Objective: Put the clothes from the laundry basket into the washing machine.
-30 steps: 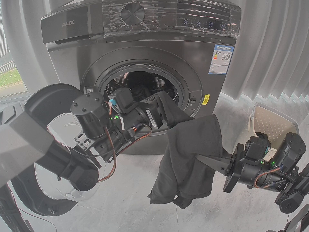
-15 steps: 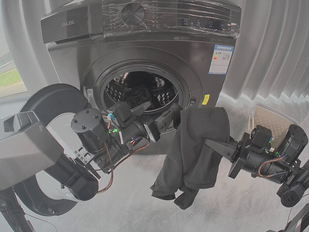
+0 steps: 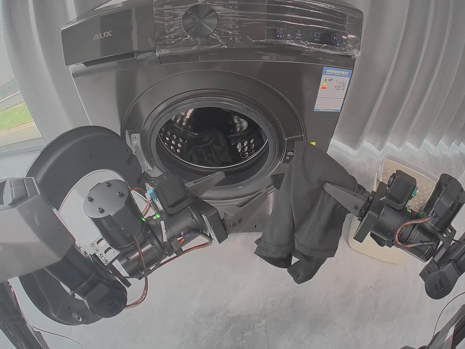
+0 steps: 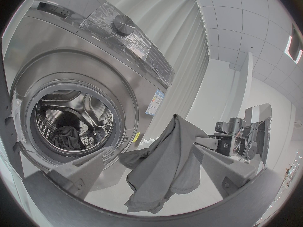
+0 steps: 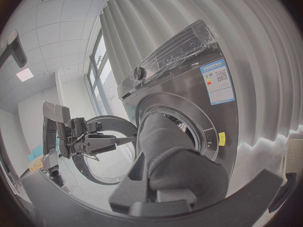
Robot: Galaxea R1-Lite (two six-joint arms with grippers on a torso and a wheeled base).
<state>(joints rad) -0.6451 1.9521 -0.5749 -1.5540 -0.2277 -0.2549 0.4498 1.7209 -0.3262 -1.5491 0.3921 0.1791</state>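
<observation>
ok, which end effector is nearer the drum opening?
Left. The left end effector is open just below the drum opening; the right end effector holds the dark garment farther to its right.

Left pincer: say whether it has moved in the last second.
Yes. The left pincer backed away from the washing machine's opening, downward and leftward.

You see pleated curtains behind, a grey marbled floor, a window at left, and a tiled ceiling with a light panel.

Door left of washer; cloth in drum; garment in right gripper right of drum; basket behind it.
</observation>
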